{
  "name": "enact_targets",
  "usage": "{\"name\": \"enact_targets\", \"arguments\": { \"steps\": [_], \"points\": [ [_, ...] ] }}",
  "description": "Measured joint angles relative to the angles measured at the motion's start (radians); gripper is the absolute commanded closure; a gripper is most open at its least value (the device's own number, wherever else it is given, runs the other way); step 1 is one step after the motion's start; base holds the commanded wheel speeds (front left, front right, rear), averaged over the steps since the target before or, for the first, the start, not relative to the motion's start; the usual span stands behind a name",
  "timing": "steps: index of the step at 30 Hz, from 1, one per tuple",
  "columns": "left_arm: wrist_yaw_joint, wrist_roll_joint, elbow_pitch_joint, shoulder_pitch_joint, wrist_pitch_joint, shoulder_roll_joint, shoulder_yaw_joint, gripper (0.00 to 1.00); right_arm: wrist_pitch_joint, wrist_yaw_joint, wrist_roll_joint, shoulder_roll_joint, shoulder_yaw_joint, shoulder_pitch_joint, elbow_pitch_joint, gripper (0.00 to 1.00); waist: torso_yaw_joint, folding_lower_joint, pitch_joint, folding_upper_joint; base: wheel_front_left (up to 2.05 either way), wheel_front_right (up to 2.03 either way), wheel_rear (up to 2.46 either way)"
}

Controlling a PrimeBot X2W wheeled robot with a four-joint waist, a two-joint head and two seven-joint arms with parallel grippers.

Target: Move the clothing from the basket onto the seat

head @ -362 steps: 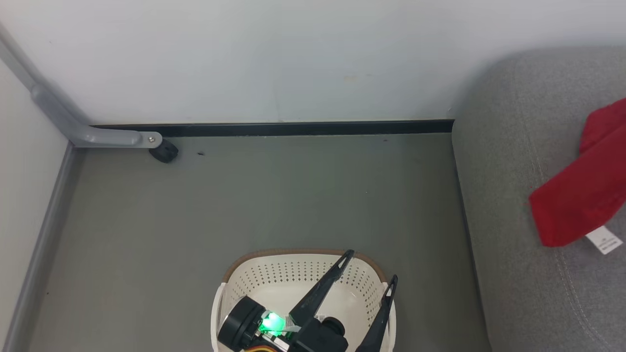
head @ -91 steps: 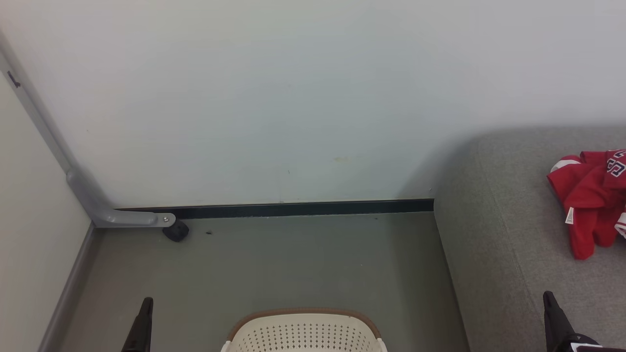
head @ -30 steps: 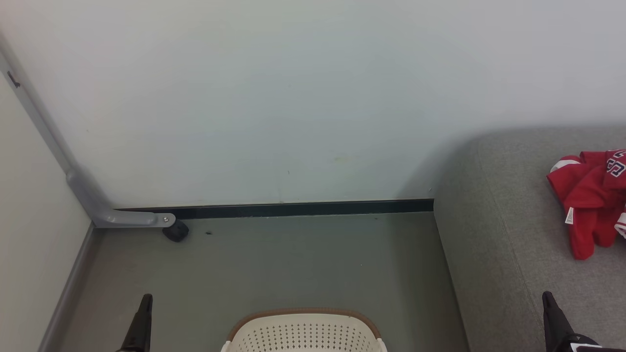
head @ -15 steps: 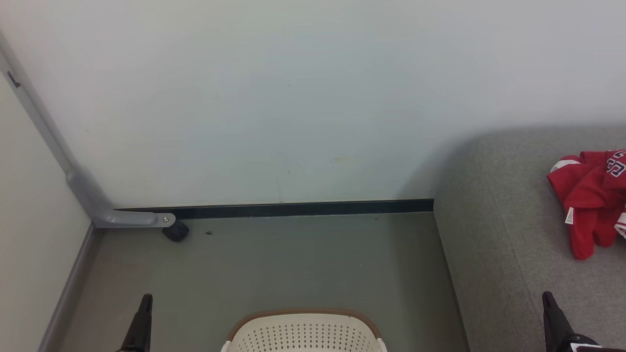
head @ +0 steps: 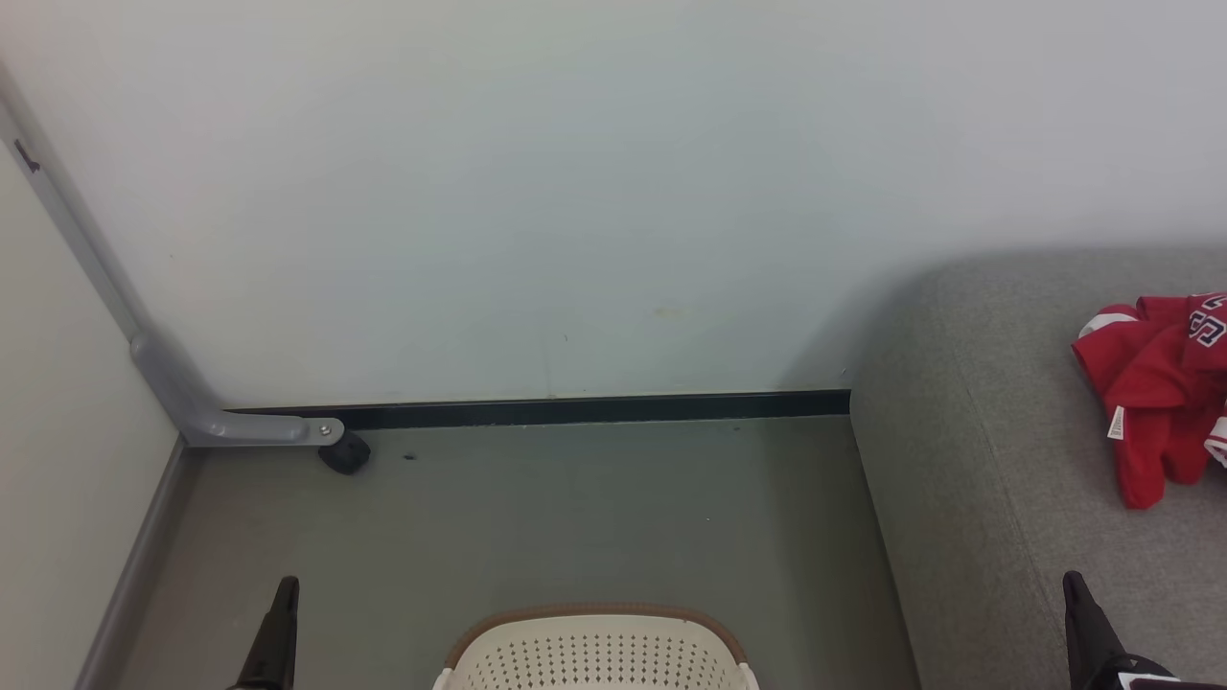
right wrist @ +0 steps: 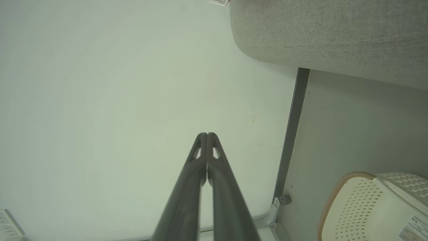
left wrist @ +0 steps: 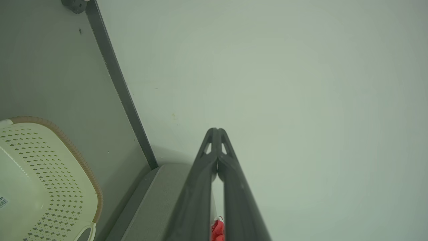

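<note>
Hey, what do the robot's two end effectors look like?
The left end effector and right end effector look alike: two long, slim, dark grey fingers each, tapering toward the tip, with a small triangular cut-out just below each tip.

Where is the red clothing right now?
The clothing lies bunched on the seat at the head view's right edge, beyond the right gripper.

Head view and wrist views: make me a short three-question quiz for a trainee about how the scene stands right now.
1. True or false: the clothing lies on the seat.
2. The left gripper is: A open; B shut on fabric; C shut, empty.
3. What does the basket stand on?
Key: 1 true; 2 C; 3 the floor.
</note>
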Motion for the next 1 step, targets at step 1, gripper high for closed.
{"name": "enact_targets", "arguments": {
  "steps": [1],
  "points": [
    [0.0,0.0,0.0,0.0,0.0,0.0,0.0,1.0,0.0,0.0,0.0,0.0,0.0,0.0,0.0,1.0,0.0,0.0,0.0,0.0,0.0,0.0,0.0]
  ]
}}
